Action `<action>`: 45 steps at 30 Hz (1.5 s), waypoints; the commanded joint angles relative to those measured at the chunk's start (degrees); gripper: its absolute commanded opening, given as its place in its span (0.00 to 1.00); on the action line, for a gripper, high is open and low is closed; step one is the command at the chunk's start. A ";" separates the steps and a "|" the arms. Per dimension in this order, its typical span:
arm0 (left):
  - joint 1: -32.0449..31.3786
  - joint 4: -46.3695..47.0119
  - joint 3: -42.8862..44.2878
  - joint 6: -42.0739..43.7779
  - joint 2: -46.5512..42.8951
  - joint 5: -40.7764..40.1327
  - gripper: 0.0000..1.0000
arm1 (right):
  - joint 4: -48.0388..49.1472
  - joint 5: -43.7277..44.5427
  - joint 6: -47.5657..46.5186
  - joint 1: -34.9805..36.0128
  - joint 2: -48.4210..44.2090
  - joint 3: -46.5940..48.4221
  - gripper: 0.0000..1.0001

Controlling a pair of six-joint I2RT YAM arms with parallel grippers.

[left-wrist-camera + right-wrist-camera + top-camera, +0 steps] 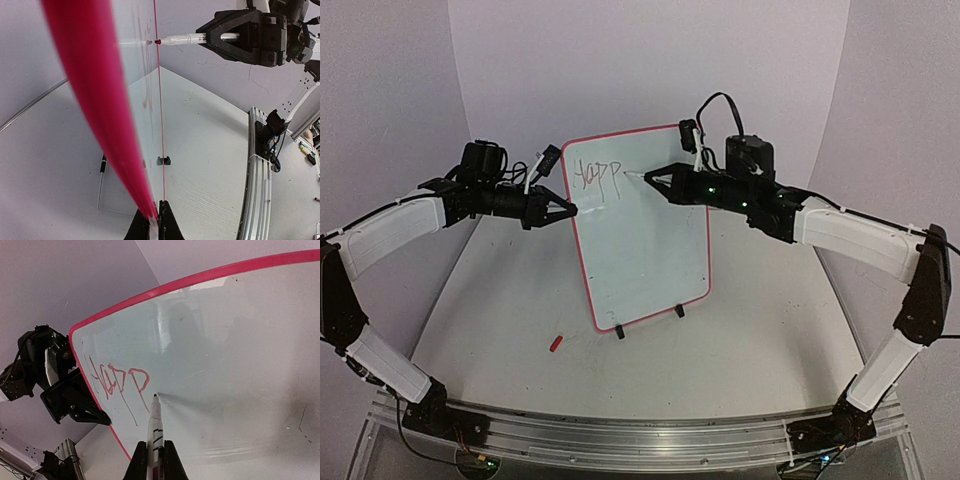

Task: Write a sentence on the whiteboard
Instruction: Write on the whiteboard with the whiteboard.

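Observation:
The whiteboard (640,250) stands upright on the table, white with a red-pink rim (200,277). Of the sentence (595,177), only red strokes reading about "Happ" (117,380) show near the top left. My left gripper (570,210) is shut on the board's left edge; in its wrist view the rim (100,100) runs blurred into its fingers (170,225). My right gripper (650,176) is shut on a white marker (155,430), whose tip (155,396) is at the board just right of the last letter. The marker (185,38) also shows in the left wrist view.
A small red cap (556,343) lies on the table in front of the board's lower left corner. Black clips (619,329) hold the board's bottom edge. An aluminium rail (640,440) runs along the near edge. Purple walls close in at the back and sides.

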 commanded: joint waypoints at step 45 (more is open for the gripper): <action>-2.10 -9.62 -0.79 5.27 1.91 -2.97 0.00 | 4.26 2.50 -0.80 0.17 -3.90 -0.22 0.00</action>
